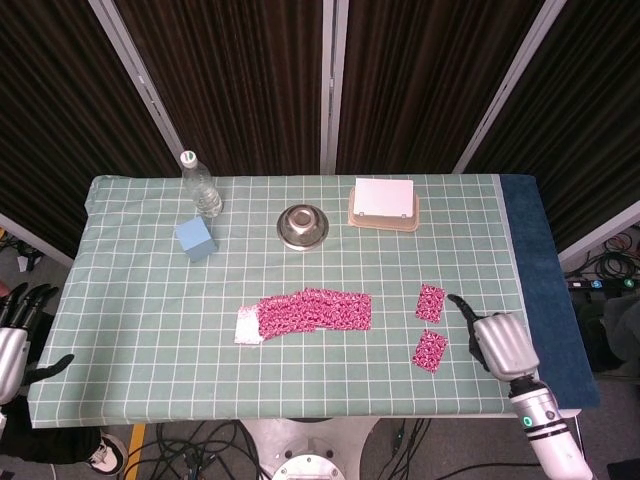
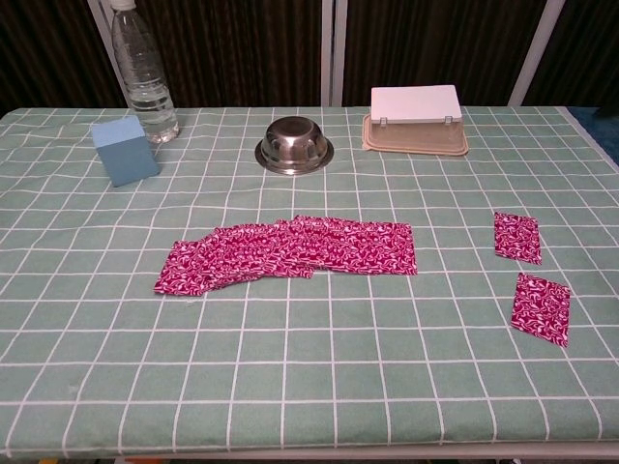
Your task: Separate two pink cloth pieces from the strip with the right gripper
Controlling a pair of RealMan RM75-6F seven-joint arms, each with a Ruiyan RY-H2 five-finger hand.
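The pink cloth strip (image 1: 312,311) (image 2: 290,250) lies across the middle of the table. Two small pink pieces lie apart from it at the right: one piece (image 1: 431,301) (image 2: 516,237) further back, the other piece (image 1: 430,350) (image 2: 542,307) nearer the front edge. My right hand (image 1: 497,340) hovers just right of both pieces, holding nothing, one finger stretched toward the back; it is outside the chest view. My left hand (image 1: 14,330) hangs off the table's left edge with fingers spread and nothing in it.
At the back stand a water bottle (image 1: 201,185), a blue block (image 1: 196,239), a metal bowl (image 1: 303,226) and a lidded container (image 1: 383,204). A white patch (image 1: 247,325) shows at the strip's left end. The table (image 1: 150,380) has a green checked cover.
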